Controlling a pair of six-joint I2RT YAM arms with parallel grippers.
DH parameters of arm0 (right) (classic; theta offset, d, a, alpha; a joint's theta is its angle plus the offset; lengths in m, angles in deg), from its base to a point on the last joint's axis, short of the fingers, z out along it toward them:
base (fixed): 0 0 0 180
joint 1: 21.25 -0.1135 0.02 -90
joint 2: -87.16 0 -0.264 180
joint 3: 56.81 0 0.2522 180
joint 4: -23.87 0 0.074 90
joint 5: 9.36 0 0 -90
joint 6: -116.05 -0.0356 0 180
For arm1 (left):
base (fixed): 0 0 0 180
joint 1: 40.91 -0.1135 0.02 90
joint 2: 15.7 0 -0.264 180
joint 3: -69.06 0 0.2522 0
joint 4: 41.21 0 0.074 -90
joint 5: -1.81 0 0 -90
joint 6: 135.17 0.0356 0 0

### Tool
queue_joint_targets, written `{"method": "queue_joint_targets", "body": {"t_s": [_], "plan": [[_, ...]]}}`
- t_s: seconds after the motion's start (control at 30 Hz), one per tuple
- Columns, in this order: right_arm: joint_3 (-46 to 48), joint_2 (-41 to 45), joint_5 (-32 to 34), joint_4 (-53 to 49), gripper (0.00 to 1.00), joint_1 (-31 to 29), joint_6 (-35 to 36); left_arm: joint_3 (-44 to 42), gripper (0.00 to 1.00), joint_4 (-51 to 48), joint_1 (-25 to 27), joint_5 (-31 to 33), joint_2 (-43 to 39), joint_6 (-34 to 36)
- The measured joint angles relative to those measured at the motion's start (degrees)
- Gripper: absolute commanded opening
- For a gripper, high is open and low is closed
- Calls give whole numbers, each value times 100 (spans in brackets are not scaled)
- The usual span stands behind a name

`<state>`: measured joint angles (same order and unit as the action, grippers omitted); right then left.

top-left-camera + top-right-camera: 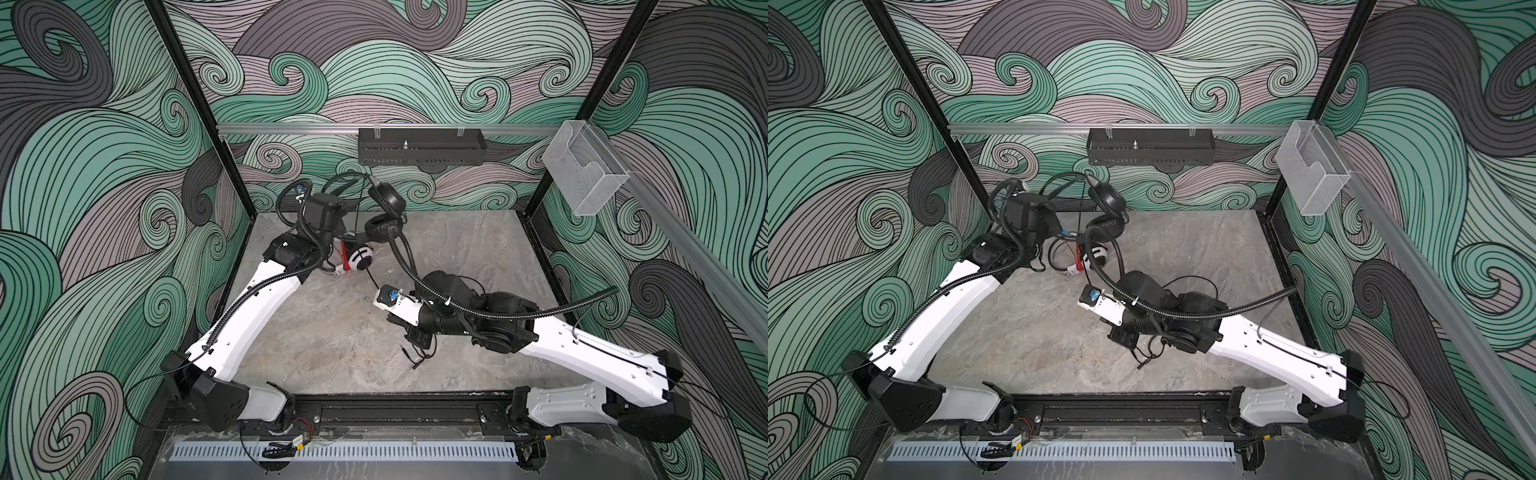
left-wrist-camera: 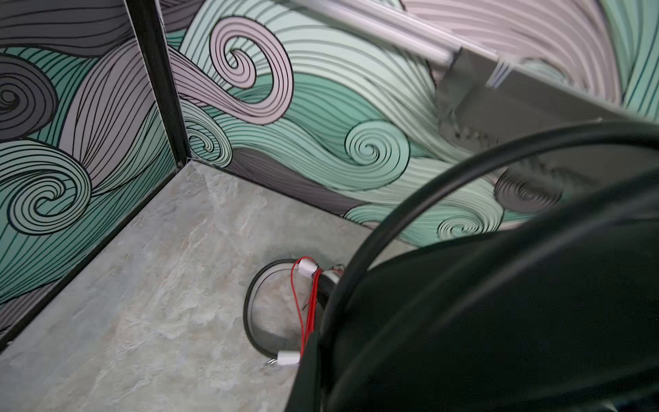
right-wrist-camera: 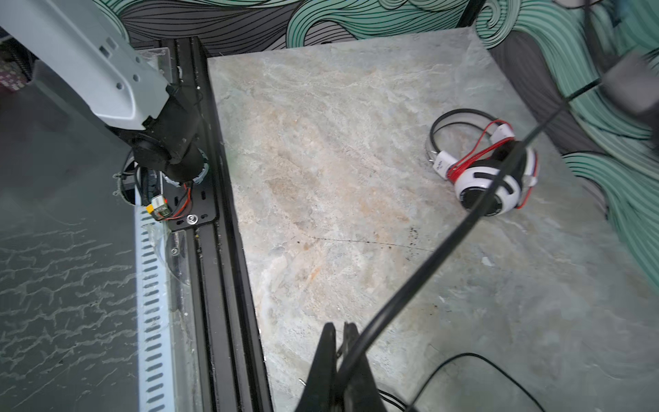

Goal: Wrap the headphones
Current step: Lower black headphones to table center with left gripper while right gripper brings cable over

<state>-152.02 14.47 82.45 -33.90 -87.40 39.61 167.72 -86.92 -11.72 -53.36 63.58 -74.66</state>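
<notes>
The thin black cable (image 3: 428, 257) runs back and slightly left from the right gripper (image 3: 340, 331), clamped on it, up to the large black over-ear headphones (image 1: 386, 199) held raised by the closed left gripper (image 1: 1061, 230).

Bright, even light; faint shadows on the grey marbled tabletop (image 1: 332, 332). Both top views stay straight at the edges. Left wrist view blurs the dark perforated tray (image 2: 535, 117).
</notes>
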Motion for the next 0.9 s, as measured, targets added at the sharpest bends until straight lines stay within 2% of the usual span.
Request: {"method": "queue_joint_targets", "body": {"t_s": [0.17, 0.4, 0.63, 0.9], "plan": [[-804, -260, 763, -551, 0, 0, 693, -651, 0, 136, 507, 28, -120, 1217], [-1368, -643, 1314, -887, 0, 85, 1375, -1432, 0, -13, 802, -614, -1067, 2422], [-1572, -748, 1467, -946, 0, 190, 1469, -1869, 0, -341, 859, -1384, -1926, 2686], [-1360, -487, 1519, -1008, 0, 691, 1290, -2006, 0, -540, 874, -1902, -2052, 2614]]}}
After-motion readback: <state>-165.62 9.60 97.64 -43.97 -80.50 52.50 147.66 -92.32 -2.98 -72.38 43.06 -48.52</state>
